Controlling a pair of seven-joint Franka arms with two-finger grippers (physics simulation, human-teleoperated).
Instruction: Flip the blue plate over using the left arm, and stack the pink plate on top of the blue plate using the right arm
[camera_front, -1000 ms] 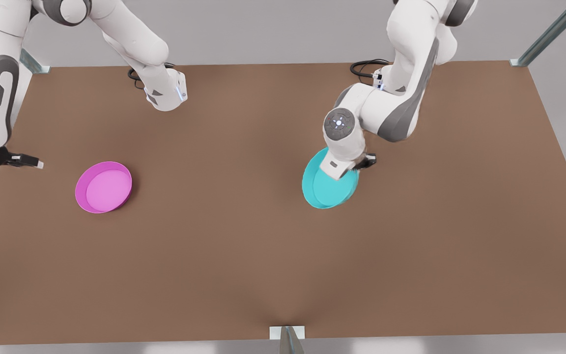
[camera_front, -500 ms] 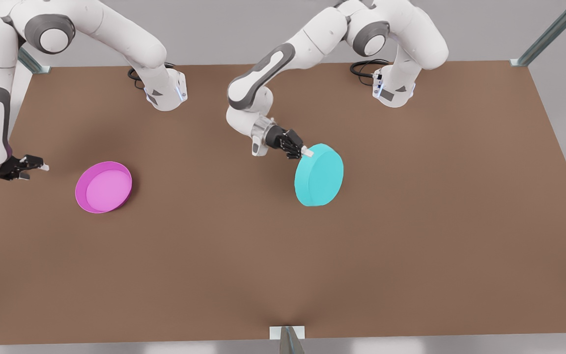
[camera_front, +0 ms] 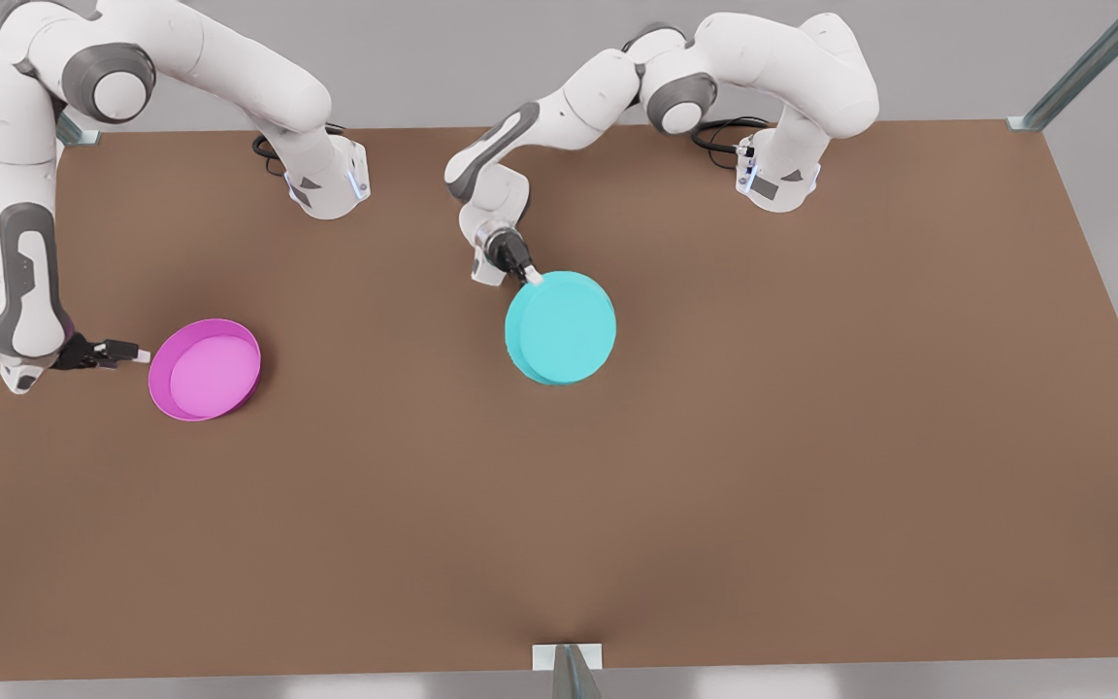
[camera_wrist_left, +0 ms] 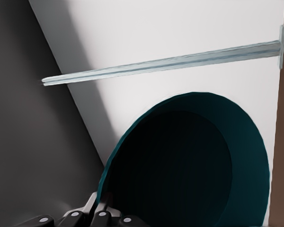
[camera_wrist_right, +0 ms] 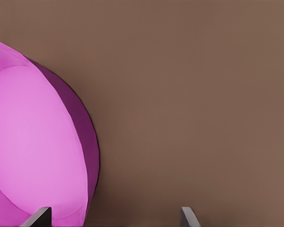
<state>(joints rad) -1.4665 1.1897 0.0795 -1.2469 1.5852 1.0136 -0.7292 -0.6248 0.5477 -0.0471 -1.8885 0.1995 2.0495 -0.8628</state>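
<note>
Turquoise blue plate [camera_front: 560,327], magenta pink plate [camera_front: 205,369]

A brown table [camera_front: 811,437] carries the upright pink plate [camera_front: 205,370] lying on it.

Plain brown tabletop [camera_front: 811,466], metal frame posts at its far corners [camera_front: 1083,68], a bracket [camera_front: 567,658] at the near edge.

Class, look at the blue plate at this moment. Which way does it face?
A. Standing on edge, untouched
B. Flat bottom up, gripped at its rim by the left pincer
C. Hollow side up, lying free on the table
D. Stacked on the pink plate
B: the front view shows the blue plate flat bottom up, with the left pincer clamped on its rim.
</note>
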